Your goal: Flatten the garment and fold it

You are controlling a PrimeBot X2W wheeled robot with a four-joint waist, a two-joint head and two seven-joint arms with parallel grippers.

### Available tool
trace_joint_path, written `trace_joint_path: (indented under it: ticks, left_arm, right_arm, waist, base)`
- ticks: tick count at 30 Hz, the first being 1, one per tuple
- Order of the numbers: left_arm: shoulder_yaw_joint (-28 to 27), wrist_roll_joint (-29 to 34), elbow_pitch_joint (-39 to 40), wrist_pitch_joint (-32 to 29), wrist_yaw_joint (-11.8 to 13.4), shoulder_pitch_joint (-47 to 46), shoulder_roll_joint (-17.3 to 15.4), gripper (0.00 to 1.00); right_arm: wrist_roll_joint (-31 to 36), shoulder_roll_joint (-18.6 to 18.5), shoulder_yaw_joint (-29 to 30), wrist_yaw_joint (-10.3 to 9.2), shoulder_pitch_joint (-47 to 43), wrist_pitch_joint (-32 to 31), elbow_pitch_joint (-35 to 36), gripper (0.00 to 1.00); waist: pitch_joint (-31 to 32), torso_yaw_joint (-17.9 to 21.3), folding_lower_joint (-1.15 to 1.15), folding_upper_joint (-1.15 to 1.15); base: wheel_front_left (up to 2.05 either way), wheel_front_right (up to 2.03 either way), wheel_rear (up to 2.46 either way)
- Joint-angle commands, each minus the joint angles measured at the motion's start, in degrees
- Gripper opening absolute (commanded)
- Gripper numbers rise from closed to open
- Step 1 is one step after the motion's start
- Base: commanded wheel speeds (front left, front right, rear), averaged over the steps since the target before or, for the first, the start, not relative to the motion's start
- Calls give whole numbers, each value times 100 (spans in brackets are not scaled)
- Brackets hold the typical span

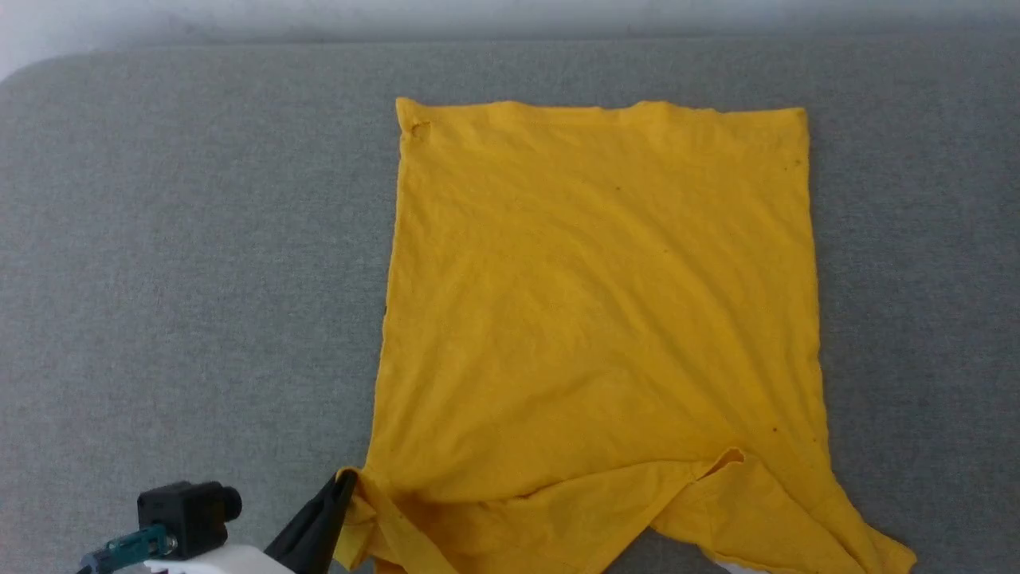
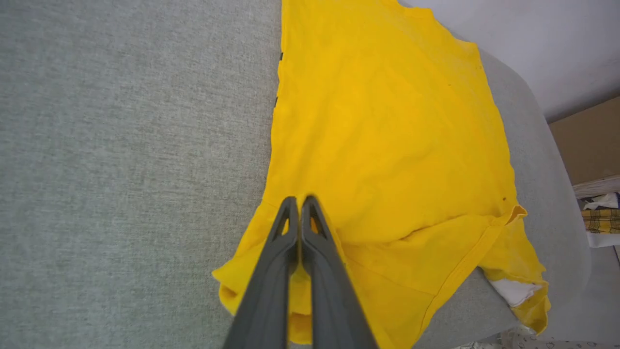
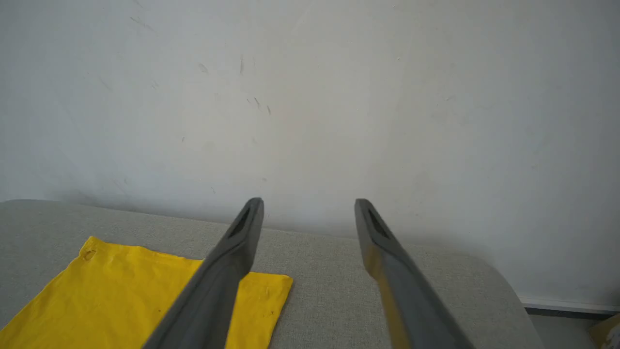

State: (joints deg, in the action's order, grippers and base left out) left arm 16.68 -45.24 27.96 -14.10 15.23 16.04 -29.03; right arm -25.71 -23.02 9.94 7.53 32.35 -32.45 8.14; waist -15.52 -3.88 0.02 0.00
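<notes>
The garment (image 1: pixel 598 303) is a bright yellow T-shirt spread plain side up on the grey padded surface, hem at the far end and sleeves at the near end. Its near-left sleeve is bunched and lifted where my left gripper (image 1: pixel 344 478) pinches it. In the left wrist view the left gripper (image 2: pixel 300 199) is shut, with yellow cloth of the garment (image 2: pixel 387 121) showing between its fingers. My right gripper (image 3: pixel 308 202) is open and holds nothing, raised on the near side, with the garment's (image 3: pixel 121 291) far right corner ahead of it. A white patch (image 2: pixel 513 291) peeks from under the near-right sleeve.
The grey padded surface (image 1: pixel 159 239) reaches well past the shirt on the left and far sides. A pale wall (image 3: pixel 310 72) stands behind it. Off its right edge lie a cardboard box (image 2: pixel 591 140) and some plaid cloth (image 2: pixel 600 218).
</notes>
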Motion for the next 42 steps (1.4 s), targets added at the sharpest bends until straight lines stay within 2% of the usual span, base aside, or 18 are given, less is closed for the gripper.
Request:
trace_joint_path:
  ticks: [1, 6, 11, 23, 24, 25, 26, 27, 30, 34, 42]
  left_arm:
    - [32, 59, 16, 5, -41, -147, 30, 0]
    - [209, 144, -27, 1, -141, -500, 137, 0]
    - [359, 209, -107, 24, -231, -767, 246, 0]
    - [570, 235, -417, 114, -418, -1165, 451, 0]
    - [580, 234, -443, 117, -430, -1188, 460, 0]
    - [587, 235, -466, 119, -439, -1209, 466, 0]
    - [592, 234, -487, 121, -446, -1229, 471, 0]
    - [594, 230, -507, 125, -453, -1245, 477, 0]
    - [579, 219, -573, 143, -460, -1276, 482, 0]
    - [515, 204, -641, 208, -462, -1251, 454, 0]
    - [343, 125, -662, 226, -360, -986, 319, 0]
  right_arm:
    - [42, 78, -27, -4, 244, -45, -193, 100]
    - [537, 211, -35, -4, 1080, -352, -1252, 100]
    - [1074, 273, 6, -4, 1316, -721, -2055, 100]
    - [1597, 429, 385, -4, 1236, -946, -2779, 100]
    - [1621, 443, 410, -4, 1225, -1014, -2827, 76]
    - [1640, 452, 426, -4, 1213, -1086, -2864, 45]
    - [1659, 459, 446, -4, 1204, -1146, -2886, 27]
    - [1685, 463, 460, -4, 1191, -1203, -2899, 0]
    - [1723, 476, 478, -4, 1179, -1226, -2886, 0]
    - [1627, 584, 495, -4, 1190, -885, -2801, 0]
    - [1072, 548, 442, -4, 654, -306, -2162, 0]
  waist:
    - [-426, -251, -2, 0]
    - [-870, -549, -2, 0]
    - [-1199, -816, -2, 0]
    - [-1639, -1182, -2, 0]
    - [-1651, -1195, -2, 0]
    - [-1661, -1204, -2, 0]
    - [-1670, -1212, -2, 0]
    - [-1674, -1214, -2, 0]
    - [-1653, -1179, -2, 0]
    - [-1417, -956, -2, 0]
    - [-571, -328, -2, 0]
  base:
    - [0, 0, 0]
    - [0, 0, 0]
    - [0, 0, 0]
    - [0, 0, 0]
    - [0, 0, 0]
    - [0, 0, 0]
    - [0, 0, 0]
    - [0, 0, 0]
    - [0, 0, 0]
    - [0, 0, 0]
    - [0, 0, 0]
